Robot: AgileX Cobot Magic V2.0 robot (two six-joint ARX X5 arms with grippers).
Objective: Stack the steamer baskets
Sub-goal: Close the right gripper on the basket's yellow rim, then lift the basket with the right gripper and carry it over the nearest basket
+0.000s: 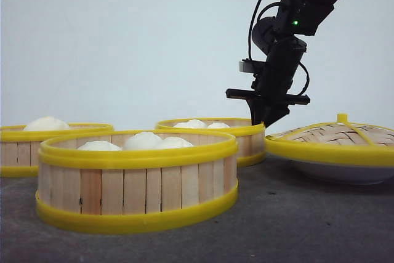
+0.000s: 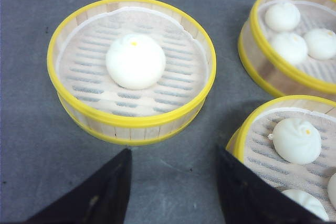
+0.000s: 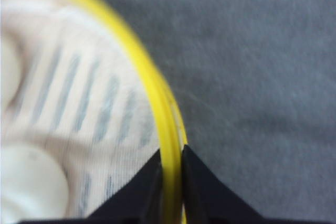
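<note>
Yellow rim of far steamer basket (image 3: 169,145) pinched between my right claw (image 3: 171,169) tips, one finger inside wall, one outside: edge grip, likely for lifting without touching buns (image 1: 196,124)

Front view shows claw (image 1: 266,117) at that basket's right edge, lid (image 1: 335,135) just beside; wrist view hides only the lid

Left claw (image 2: 173,182) spread wide, holding nothing, single-bun basket (image 2: 131,69) ahead of it

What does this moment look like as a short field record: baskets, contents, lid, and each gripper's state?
baskets: three steamer baskets, none stacked, all on the grey table
near basket: three buns visible
left basket: one bun
far basket: holds buns; rim between the right gripper's fingers
lid: domed woven-bamboo lid resting on a white plate, at the right
right gripper: shut on the far basket's yellow rim
left gripper: open, holding nothing, above the table between baskets
</note>
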